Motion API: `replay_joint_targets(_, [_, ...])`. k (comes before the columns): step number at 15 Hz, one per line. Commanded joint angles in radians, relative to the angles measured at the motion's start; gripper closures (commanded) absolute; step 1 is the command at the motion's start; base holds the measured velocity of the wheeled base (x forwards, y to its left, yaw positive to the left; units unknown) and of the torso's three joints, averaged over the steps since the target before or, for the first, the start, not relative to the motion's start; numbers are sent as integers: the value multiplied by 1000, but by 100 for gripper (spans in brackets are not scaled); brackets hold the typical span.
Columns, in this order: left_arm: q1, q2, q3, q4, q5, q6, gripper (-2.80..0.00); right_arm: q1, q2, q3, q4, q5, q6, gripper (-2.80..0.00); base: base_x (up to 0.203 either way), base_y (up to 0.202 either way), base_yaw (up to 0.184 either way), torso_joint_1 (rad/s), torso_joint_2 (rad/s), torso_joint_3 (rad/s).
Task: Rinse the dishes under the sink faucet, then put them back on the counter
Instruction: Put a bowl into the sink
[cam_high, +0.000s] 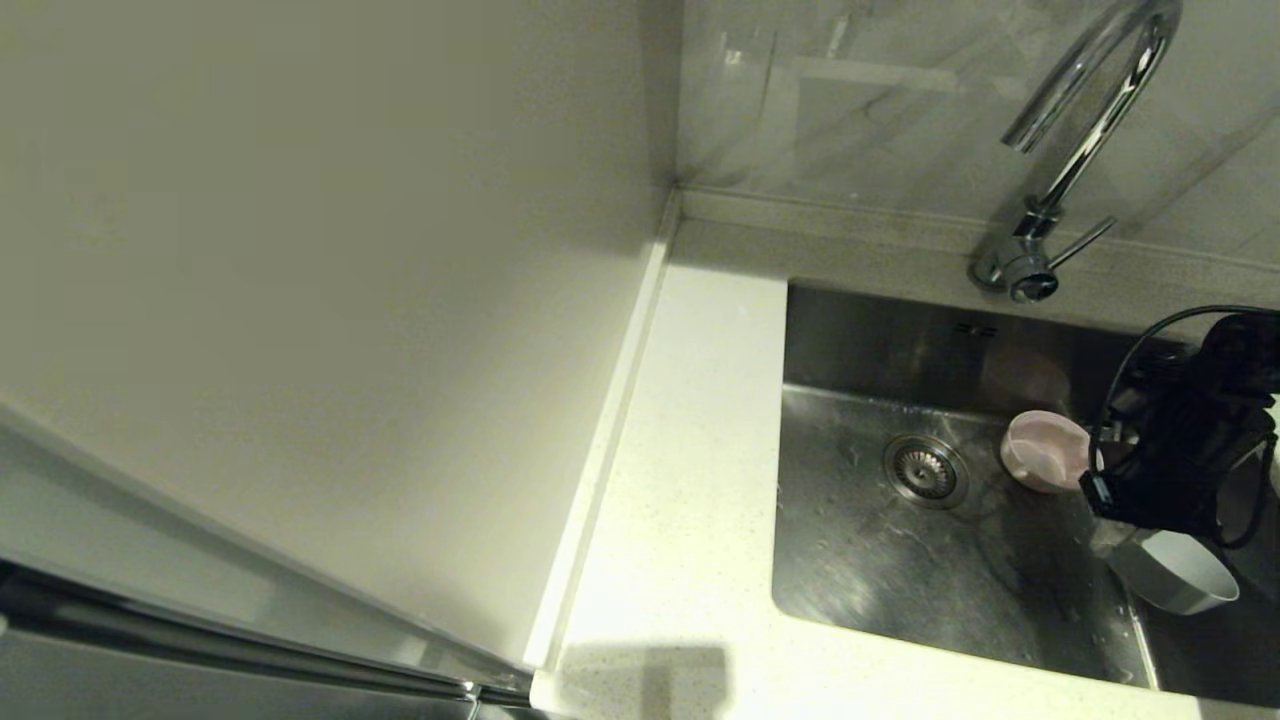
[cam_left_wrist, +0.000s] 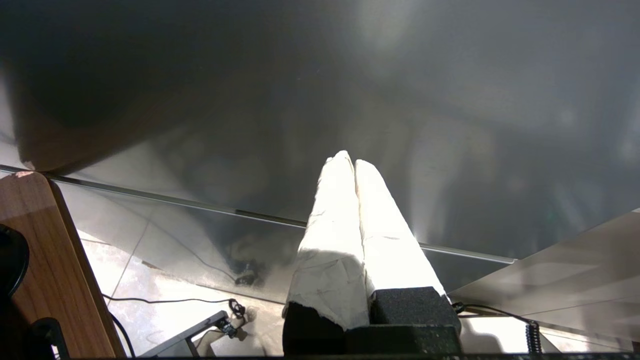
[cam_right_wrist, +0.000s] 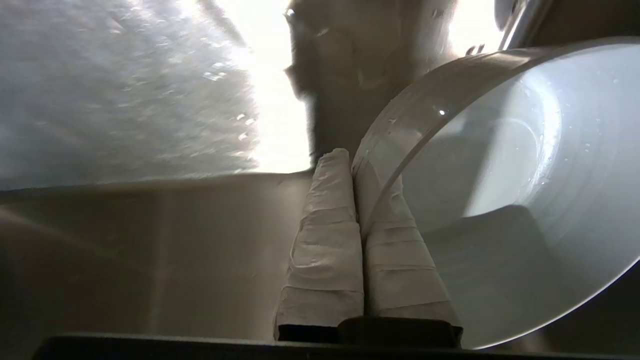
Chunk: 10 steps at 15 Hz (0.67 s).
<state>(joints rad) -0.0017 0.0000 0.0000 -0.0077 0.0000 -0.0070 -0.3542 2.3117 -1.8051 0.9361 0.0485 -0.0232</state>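
The right tool works low at the right side of the rectangular brushed stainless-steel sink, its taped fingers pressed together on the rim of a small round shallow glossy white bowl, one finger inside the wall and one outside; the bowl hangs tilted on edge just above the wet basin floor near the right wall, its hollow turned up and toward the near right as the head view has it. A round bowl has no long axis; what counts is that its rim plane stands steeply tipped, so any water should run out. It looks stiff, light and breakable, and the beads of water on its inner face suggest a slippery glaze; a rim pinch is the sensible hold, though a thin wet wall could pivot or slide between the fingers if swung fast. A second dish, a pale pink matte bowl, sits upright on the sink floor just right of the round metal drain strainer, its mouth facing up. The tall chrome gooseneck faucet stands at the far edge; the white speckled surface lies to the left. The left tool hangs parked away from the sink, fingers closed on nothing.
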Motion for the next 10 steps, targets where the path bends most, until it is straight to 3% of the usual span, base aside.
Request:
replay_joint_targets(1, [0,0,3,0,0,-1,0,-12,32,20,-53,8,-68,0,0,0,0,0,0,0])
replay_joint_targets(5, [0,0,3,0,0,-1,0,-13,47,47,-187,36,-141,0,0,0,0,0,0,0])
replay_joint_targets(8, [0,0,3,0,0,-1,0,-11,50,144,-380,35,-187,0,0,0,0,0,0,0])
replay_joint_targets(10, [0,0,3,0,0,-1,0,-12,47,181,-411,34,-207,0,0,0,0,0,0,0])
